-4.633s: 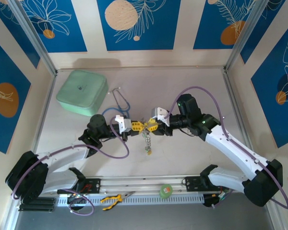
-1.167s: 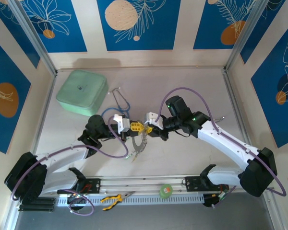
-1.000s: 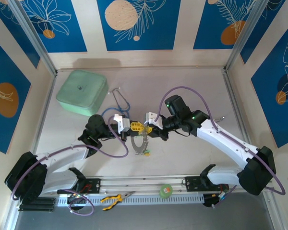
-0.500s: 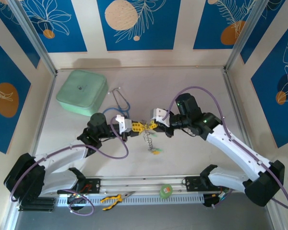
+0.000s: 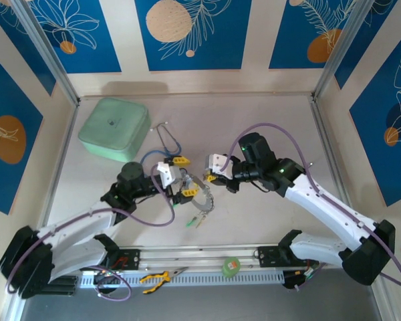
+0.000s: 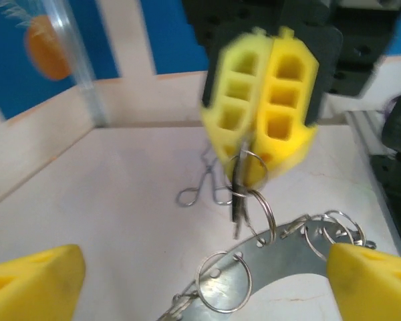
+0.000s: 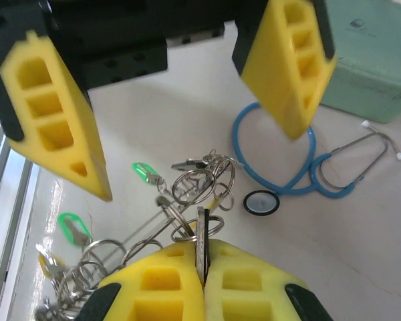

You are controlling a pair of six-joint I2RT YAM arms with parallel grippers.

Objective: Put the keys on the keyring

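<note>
My right gripper (image 5: 211, 177) is shut on a small silver key (image 7: 200, 246), which stands edge-on between its yellow pads (image 7: 154, 287). A small split ring links that key to the keyring (image 6: 291, 257), a wide curved metal band. The keyring (image 5: 202, 195) hangs below and to the left of the right gripper. More keys and green tags (image 7: 142, 171) dangle from it on small rings. My left gripper (image 5: 182, 177) faces the right one, open, its fingers (image 7: 53, 114) spread to either side of the keyring and touching nothing. My left gripper (image 6: 204, 271) holds nothing.
A blue stethoscope (image 5: 166, 144) lies just behind the grippers, its round chestpiece (image 7: 261, 202) flat on the table. A mint green case (image 5: 113, 128) sits at the back left. Yellow-handled pliers (image 5: 155, 277) and a green tape roll (image 5: 231, 266) rest on the front rail.
My left gripper has opened and drawn back a little to the left. The keyring now hangs from the right gripper alone and has swung round, showing its curve.
</note>
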